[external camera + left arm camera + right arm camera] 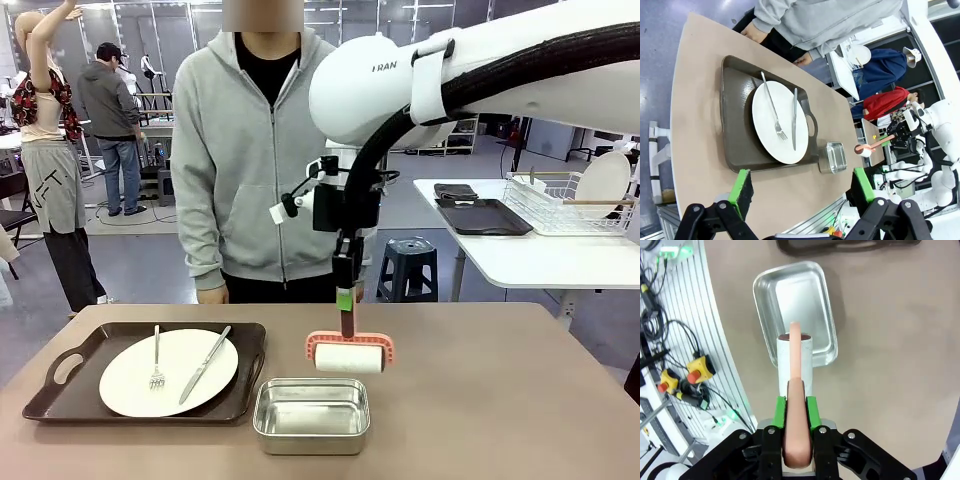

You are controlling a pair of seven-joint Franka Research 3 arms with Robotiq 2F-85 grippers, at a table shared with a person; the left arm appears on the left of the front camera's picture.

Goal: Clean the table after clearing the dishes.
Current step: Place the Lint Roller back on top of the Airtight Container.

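Observation:
On the brownish table (500, 420), at its left, a dark tray (60, 375) carries a white plate (125, 385) with a fork (156, 365) and a knife (205, 363). My right gripper (346, 298) is shut on the pink handle of a lint roller (349, 358), whose white roll hangs just behind a small steel pan (312, 415). In the right wrist view the right gripper (796, 407) clamps the handle and the roll (784, 360) overlaps the pan (805, 295). My left gripper (802, 192) is open, raised on the near side of the tray (735, 135) and plate (765, 115).
A person in a grey hoodie (250, 150) stands at the far edge, one hand (212, 295) near the tray. Behind, at the right, a white table (540, 255) holds a wire rack (560, 205) and dark trays. A blue stool (408, 265) stands beside it.

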